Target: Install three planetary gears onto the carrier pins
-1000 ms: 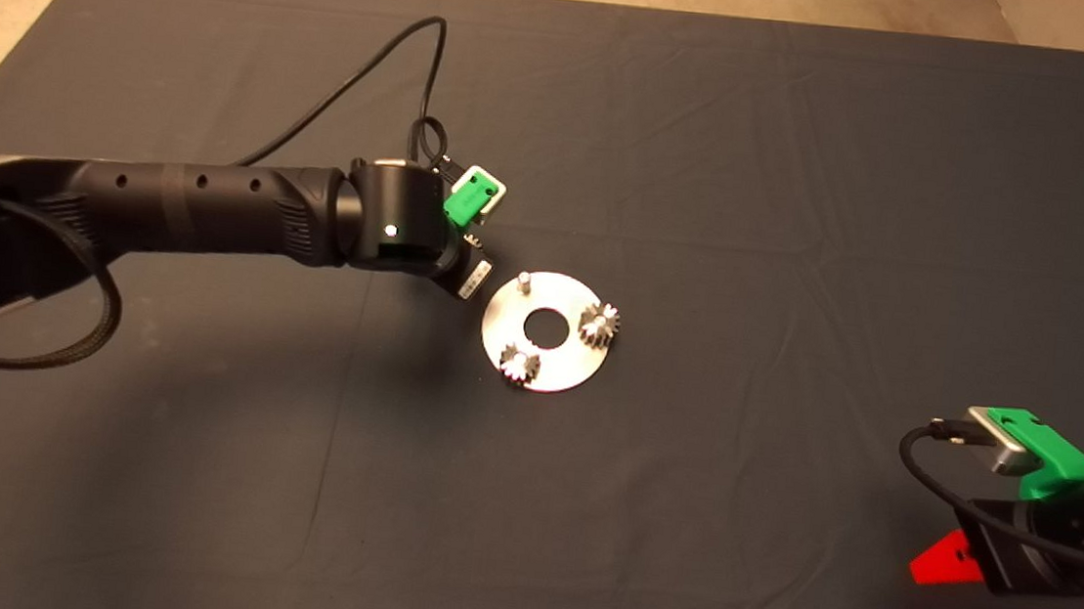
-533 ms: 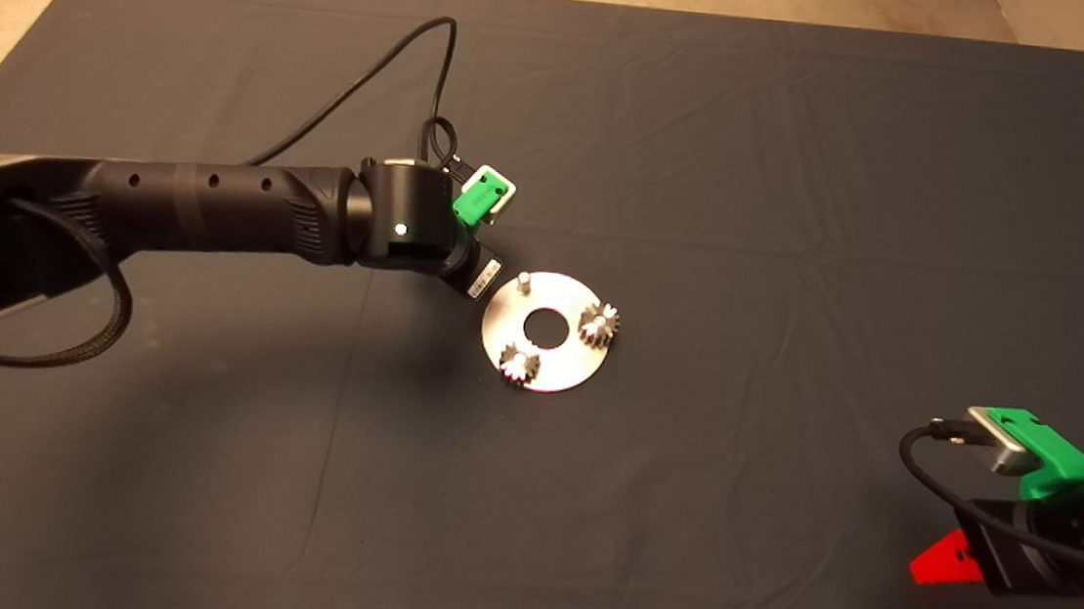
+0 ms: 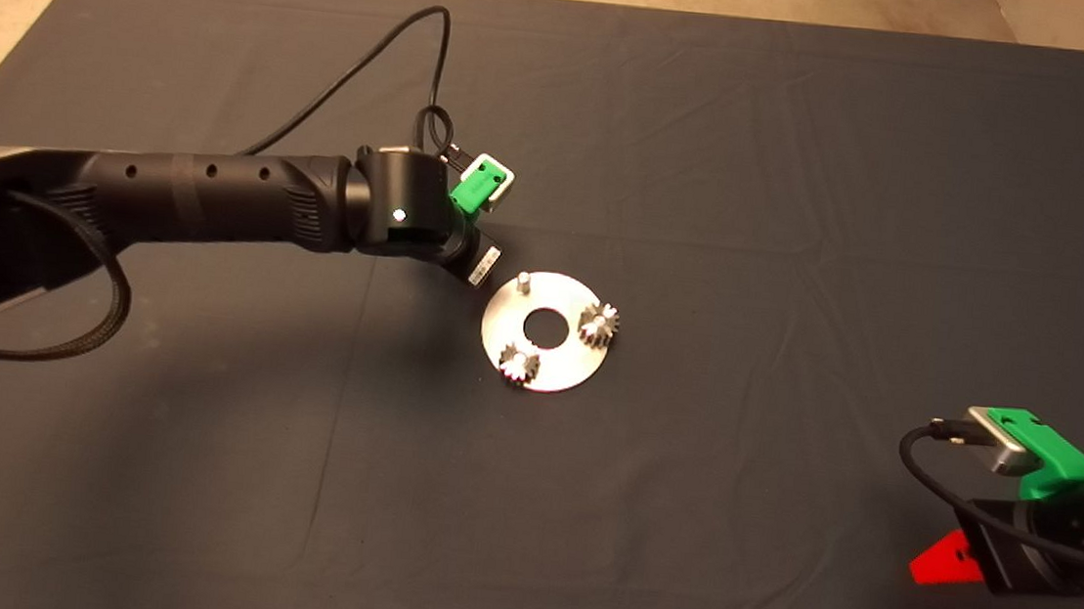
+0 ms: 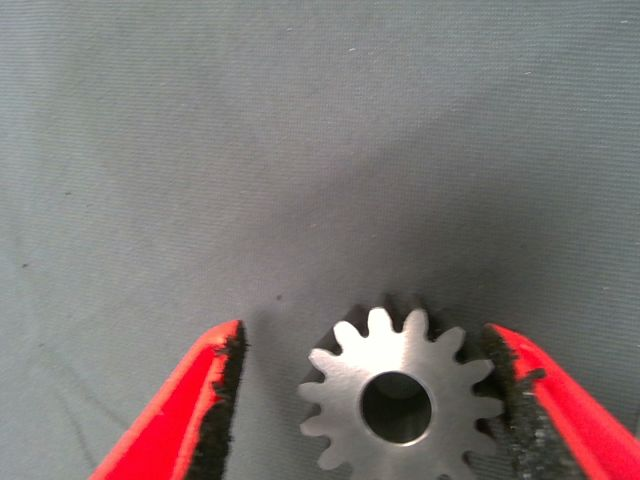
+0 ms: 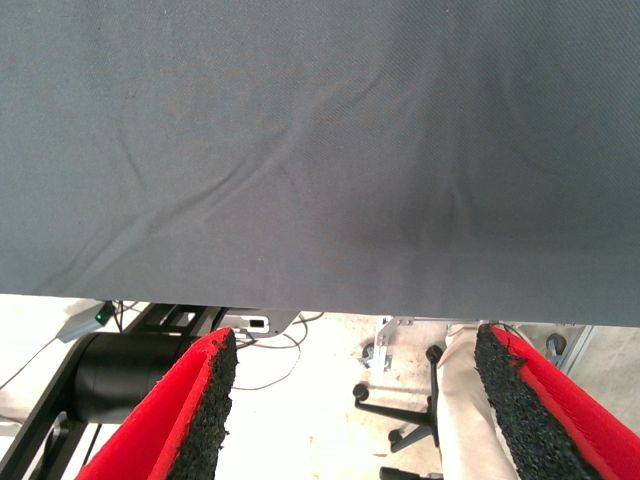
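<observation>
A flat silver disc [image 3: 565, 354] lies mid-mat with its carrier pins standing up. One pin [image 3: 523, 280] is bare, at the side nearest the left arm. Two planetary gears [image 3: 599, 323] [image 3: 518, 363] sit on the other two. My left wrist [image 3: 402, 219] hovers just beside the disc and hides its own fingers from above. In the left wrist view, the left gripper [image 4: 364, 332] is open around a third gear [image 4: 400, 400] on the mat. That gear is close against one pad, with a gap to the other. The right gripper [image 5: 355, 338] is open and holds nothing, parked at the lower right.
A black cable [image 3: 367, 64] loops from the left wrist over the far mat. The right wrist view shows the mat's edge [image 5: 320, 300], with floor, a chair base [image 5: 400, 415] and a person's leg [image 5: 460, 400] beyond it.
The left arm has shifted a little toward the far side and the disc. The third gear, seen at the gripper's edge a second ago, is now hidden under the wrist. The right arm has not moved.
</observation>
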Available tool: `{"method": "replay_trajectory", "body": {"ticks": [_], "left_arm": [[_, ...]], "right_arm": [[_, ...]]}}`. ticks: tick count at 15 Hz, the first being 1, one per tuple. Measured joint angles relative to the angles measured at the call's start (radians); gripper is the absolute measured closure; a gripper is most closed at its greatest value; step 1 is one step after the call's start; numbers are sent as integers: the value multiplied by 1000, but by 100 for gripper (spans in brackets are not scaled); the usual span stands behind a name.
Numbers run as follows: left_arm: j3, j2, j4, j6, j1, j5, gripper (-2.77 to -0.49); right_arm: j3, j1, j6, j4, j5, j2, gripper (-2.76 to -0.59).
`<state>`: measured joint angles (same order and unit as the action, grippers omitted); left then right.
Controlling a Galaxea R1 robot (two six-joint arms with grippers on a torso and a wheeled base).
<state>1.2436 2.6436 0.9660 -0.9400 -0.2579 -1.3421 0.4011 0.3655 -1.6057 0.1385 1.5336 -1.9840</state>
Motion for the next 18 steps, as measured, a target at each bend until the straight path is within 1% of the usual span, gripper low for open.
{"method": "replay_trajectory", "body": {"ticks": [1,3,4,8,12,13,14,15,17,18], "left_arm": [[0,0,0,0,0,0,-156],[3,0,0,0,0,0,-139],[5,0,0,0,0,0,-138],[5,-1,0,0,0,0,-113],[5,-1,0,0,0,-2,-109],[3,-1,0,0,-2,-7,-108],[-10,-6,-2,0,-11,-17,-104],[-36,-13,-3,0,-27,-37,-101],[-88,-21,-4,-1,-59,-71,-100],[-110,-20,-3,-2,-70,-80,-96]], "right_arm": [[0,0,0,0,0,0,-176],[0,0,0,0,0,0,-176],[0,0,0,0,0,0,-176],[0,0,0,0,0,0,-176],[0,0,0,0,0,0,-176],[0,0,0,0,0,0,-176],[0,0,0,0,0,0,-176],[0,0,0,0,0,0,-176],[0,0,0,0,0,0,-176],[0,0,0,0,-1,0,-176]]}}
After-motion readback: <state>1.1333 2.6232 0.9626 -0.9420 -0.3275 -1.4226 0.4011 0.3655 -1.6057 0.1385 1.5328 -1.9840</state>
